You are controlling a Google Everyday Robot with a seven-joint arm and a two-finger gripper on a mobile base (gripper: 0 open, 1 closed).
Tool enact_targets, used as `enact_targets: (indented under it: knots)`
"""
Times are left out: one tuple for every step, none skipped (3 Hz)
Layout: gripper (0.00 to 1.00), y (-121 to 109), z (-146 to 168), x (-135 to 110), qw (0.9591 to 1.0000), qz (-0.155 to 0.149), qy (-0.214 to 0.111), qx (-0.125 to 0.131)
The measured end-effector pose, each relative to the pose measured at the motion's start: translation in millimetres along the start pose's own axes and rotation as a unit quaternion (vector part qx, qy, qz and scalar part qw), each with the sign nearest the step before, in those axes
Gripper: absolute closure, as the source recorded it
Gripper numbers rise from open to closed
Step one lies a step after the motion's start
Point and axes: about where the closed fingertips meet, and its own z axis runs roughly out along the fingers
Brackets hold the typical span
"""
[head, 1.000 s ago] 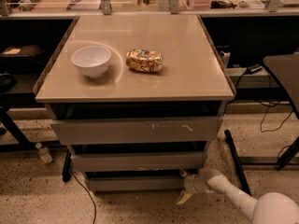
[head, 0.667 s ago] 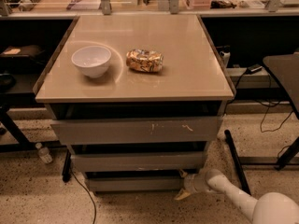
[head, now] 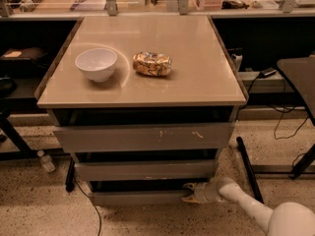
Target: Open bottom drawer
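Observation:
Three grey drawers sit under a beige tabletop. The bottom drawer is the narrowest, with a plain flat front just above the floor. My gripper reaches in from the lower right on a white arm. It is at the right end of the bottom drawer's front, by its top edge. The mid-width drawer is above it, and the widest front, with pale scratches, is on top.
A white bowl and a crumpled snack bag lie on the tabletop. A small bottle lies on the speckled floor at left. A black table leg and cables stand at right. A cable runs down the floor.

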Motion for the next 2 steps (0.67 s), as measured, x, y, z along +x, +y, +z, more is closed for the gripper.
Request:
enact_targets:
  knots:
    - [0.88, -2, -4, -3, 1.0, 0.0, 0.0, 0.0]
    - [1.0, 0, -19, 5, 0.9997, 0.016, 0.012, 0.011]
